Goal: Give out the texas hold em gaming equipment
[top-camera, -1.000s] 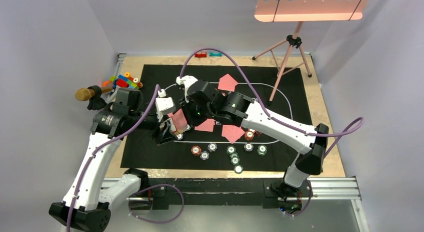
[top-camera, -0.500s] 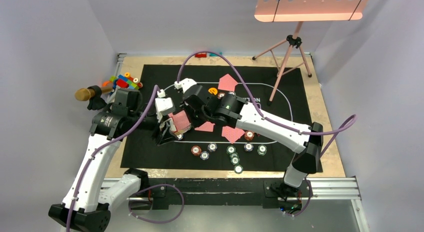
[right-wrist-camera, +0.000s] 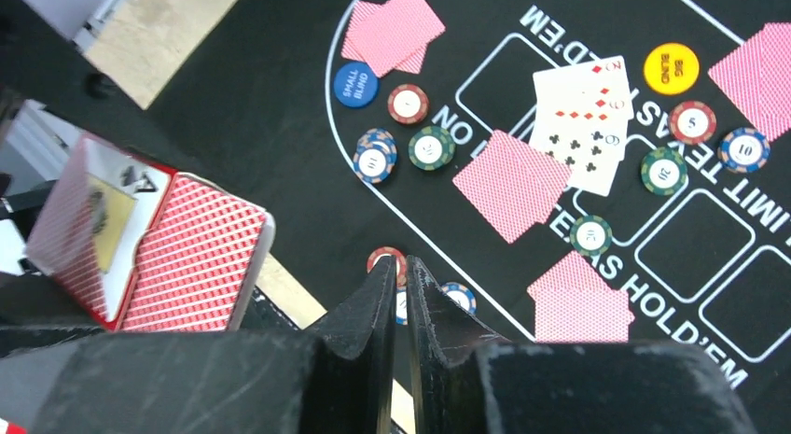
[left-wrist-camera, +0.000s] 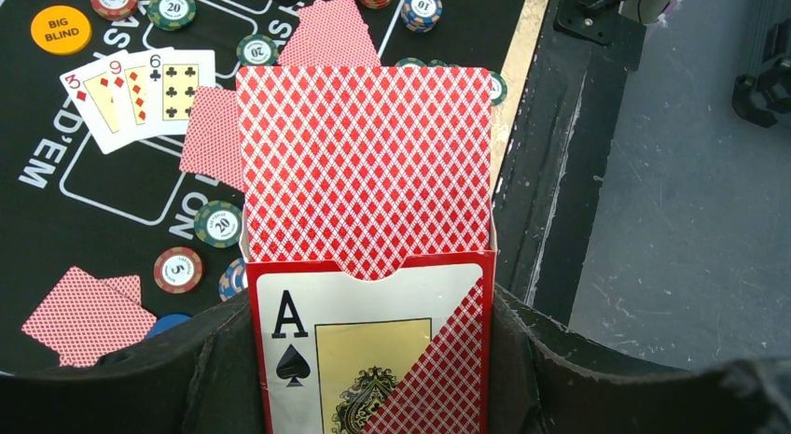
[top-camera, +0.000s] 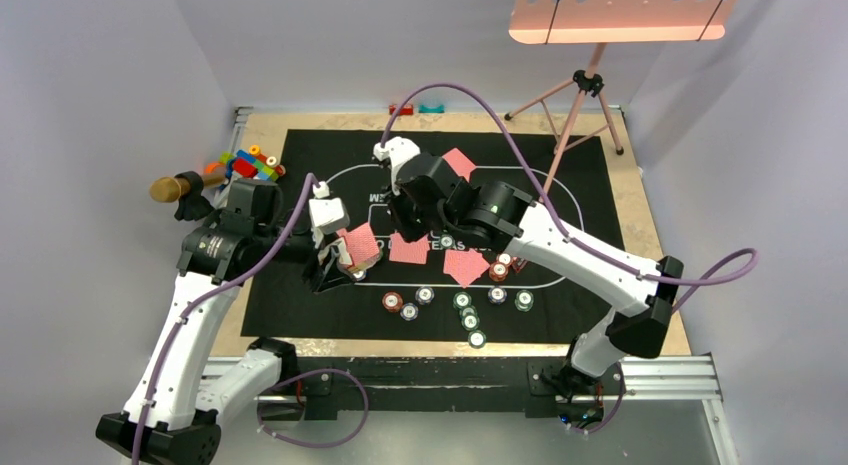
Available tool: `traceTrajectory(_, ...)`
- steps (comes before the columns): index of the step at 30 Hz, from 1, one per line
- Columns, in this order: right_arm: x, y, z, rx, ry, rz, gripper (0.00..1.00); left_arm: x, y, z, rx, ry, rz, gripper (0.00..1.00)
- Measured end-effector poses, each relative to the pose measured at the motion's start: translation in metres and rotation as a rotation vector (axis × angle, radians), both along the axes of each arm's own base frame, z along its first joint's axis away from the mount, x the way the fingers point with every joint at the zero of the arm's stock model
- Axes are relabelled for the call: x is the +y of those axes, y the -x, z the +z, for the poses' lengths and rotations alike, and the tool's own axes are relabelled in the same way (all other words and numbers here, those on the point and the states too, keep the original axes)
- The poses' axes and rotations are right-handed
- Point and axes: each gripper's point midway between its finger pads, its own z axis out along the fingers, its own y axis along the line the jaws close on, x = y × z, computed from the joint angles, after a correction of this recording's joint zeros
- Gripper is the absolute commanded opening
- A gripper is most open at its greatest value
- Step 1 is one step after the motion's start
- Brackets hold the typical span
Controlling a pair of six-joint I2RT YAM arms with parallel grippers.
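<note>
My left gripper (left-wrist-camera: 371,369) is shut on a red card box (left-wrist-camera: 373,350) printed with an ace of spades, and a pink-red-backed deck (left-wrist-camera: 364,163) sticks out of it. In the top view the box (top-camera: 358,247) is held above the left of the black mat. My right gripper (right-wrist-camera: 401,277) is shut and empty, hovering over the mat's middle (top-camera: 402,223), just right of the box. Three face-up cards (right-wrist-camera: 583,112) lie by an orange big blind disc (right-wrist-camera: 671,68) and a blue small blind disc (right-wrist-camera: 355,83) lies away from them by a face-down pair. Striped chips (top-camera: 462,305) lie along the near line, and face-down cards (top-camera: 466,267) lie about.
Toy bricks (top-camera: 245,165) and a gold-headed microphone (top-camera: 172,189) sit at the left beyond the mat (top-camera: 290,295). A pink tripod (top-camera: 575,105) stands at the back right. Small red and teal pieces (top-camera: 415,109) lie at the far edge.
My right gripper has drawn back from the deck in the left gripper, moving rightward and toward the far side. The left arm and box have stayed put.
</note>
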Motion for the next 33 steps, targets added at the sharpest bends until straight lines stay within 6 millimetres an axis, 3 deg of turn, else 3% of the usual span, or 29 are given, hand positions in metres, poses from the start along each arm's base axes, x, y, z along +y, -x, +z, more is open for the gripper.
traceTrajectory(4, 0.006, 0.007, 0.009, 0.003, -0.039, 0.051, 0.08, 0.000, -0.001, -0.001, 0.002, -0.002, 0.001, 0.13)
traceTrajectory(12, 0.029, 0.026, -0.010, 0.062, -0.019, 0.147, 0.05, 0.000, -0.006, -0.004, 0.014, -0.012, 0.007, 0.23)
traceTrajectory(20, 0.040, 0.034, -0.020, 0.078, 0.000, 0.180, 0.00, 0.000, -0.012, -0.007, 0.025, -0.021, 0.012, 0.24)
traceTrajectory(24, 0.035, 0.030, -0.022, 0.070, 0.020, 0.147, 0.10, -0.001, -0.014, -0.006, 0.025, -0.023, 0.012, 0.19)
traceTrajectory(27, 0.025, 0.020, -0.024, 0.081, 0.024, 0.111, 0.26, -0.001, -0.014, -0.005, 0.021, -0.022, 0.012, 0.18)
traceTrajectory(33, -0.042, -0.021, -0.013, 0.167, -0.115, -0.054, 0.53, -0.001, -0.013, -0.001, -0.004, -0.012, 0.014, 0.18)
